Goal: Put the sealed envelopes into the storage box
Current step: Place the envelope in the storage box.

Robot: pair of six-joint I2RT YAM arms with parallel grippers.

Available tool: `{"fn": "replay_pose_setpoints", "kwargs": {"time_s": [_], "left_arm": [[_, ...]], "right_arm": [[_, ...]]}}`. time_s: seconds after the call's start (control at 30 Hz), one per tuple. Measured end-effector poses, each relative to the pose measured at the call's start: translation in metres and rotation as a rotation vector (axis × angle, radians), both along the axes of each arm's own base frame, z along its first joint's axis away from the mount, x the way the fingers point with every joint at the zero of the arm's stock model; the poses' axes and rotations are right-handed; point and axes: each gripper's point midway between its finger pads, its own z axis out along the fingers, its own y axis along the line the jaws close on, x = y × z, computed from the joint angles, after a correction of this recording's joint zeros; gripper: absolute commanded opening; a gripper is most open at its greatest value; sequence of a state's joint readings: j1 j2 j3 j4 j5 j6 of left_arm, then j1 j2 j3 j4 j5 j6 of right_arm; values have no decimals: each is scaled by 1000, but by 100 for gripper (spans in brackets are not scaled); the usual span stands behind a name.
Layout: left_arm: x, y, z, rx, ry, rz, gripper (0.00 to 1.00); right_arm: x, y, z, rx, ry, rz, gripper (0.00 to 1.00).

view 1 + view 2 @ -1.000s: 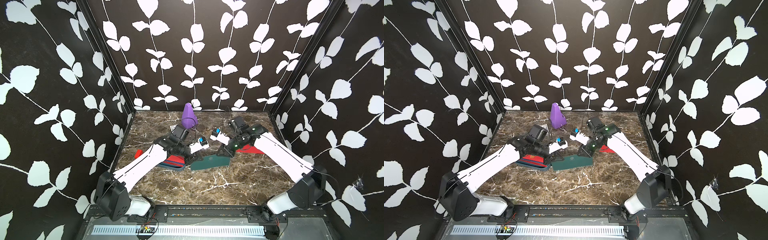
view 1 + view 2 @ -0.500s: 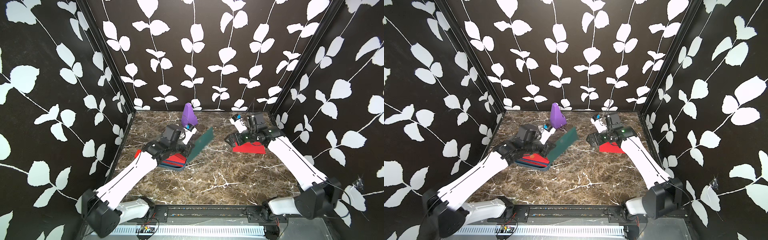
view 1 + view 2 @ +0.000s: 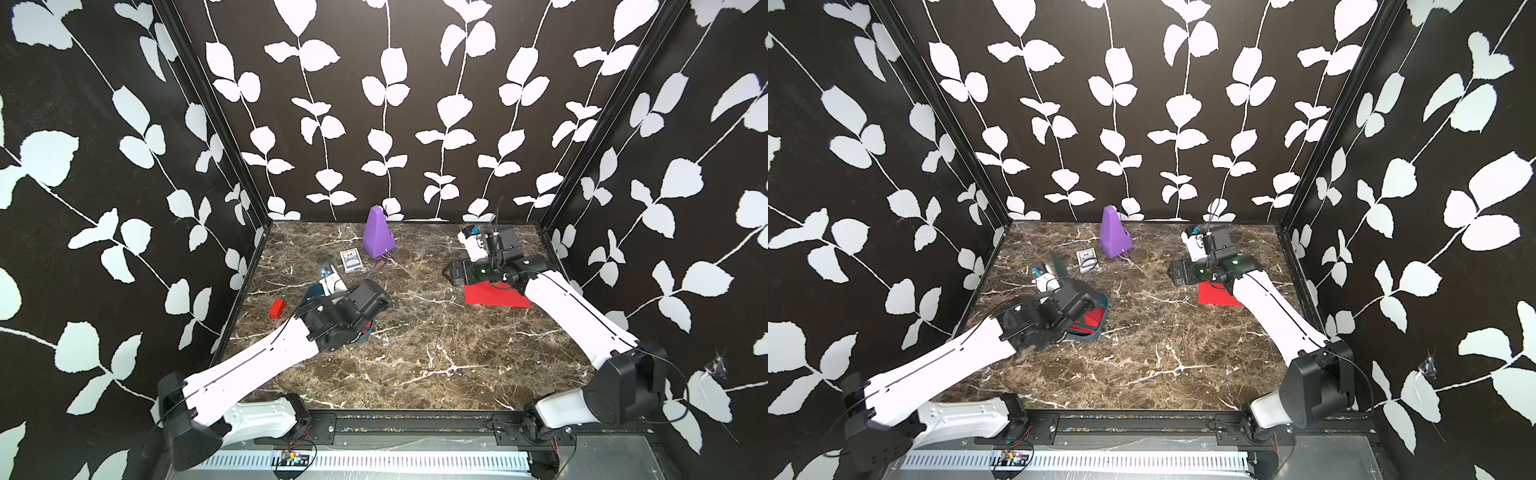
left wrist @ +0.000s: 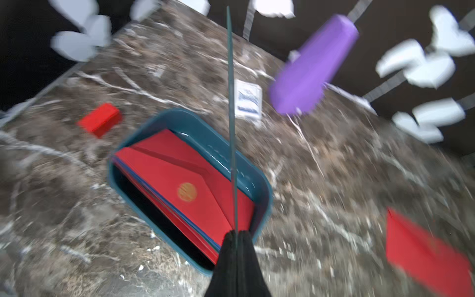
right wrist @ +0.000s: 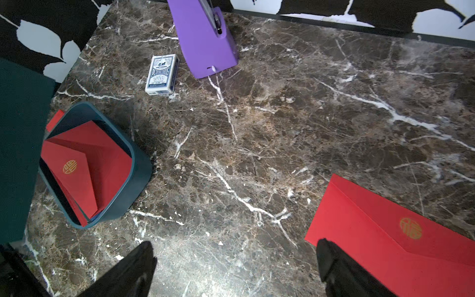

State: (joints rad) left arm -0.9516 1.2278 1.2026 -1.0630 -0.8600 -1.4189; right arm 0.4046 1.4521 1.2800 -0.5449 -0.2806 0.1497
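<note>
My left gripper (image 4: 235,232) is shut on a dark green envelope (image 4: 231,102), held on edge above the teal storage box (image 4: 257,185). The same envelope fills one side of the right wrist view (image 5: 20,154). A red envelope (image 4: 180,180) with a gold seal lies slanted in the box (image 5: 138,167), over others whose edges show beneath. Another red envelope (image 3: 494,296) lies flat on the table at the right. My right gripper (image 5: 235,246) hangs open and empty just above the table beside that envelope (image 5: 385,231).
A purple pyramid (image 3: 377,235) stands at the back, with a white card pack (image 3: 350,260) in front of it. A small red block (image 3: 276,308) lies by the left wall. The left arm hides most of the box in a top view.
The right gripper opened, let go of the green envelope and drew back to the right. The left gripper carried the envelope from the table's middle to over the box, turning it on edge.
</note>
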Motion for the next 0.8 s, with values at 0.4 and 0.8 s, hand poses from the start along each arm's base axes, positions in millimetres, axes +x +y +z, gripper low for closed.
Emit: {"fn": "replay_pose_setpoints", "kwargs": {"time_s": [0.4,0.8], "left_arm": [[11,13,-22,104,7,403,0],[25,9,-62,-186,0,519,0]], "right_arm": [[-24,50,-26,-36,54,131,99],[-30,56,-35,-55,77,152,99]]}}
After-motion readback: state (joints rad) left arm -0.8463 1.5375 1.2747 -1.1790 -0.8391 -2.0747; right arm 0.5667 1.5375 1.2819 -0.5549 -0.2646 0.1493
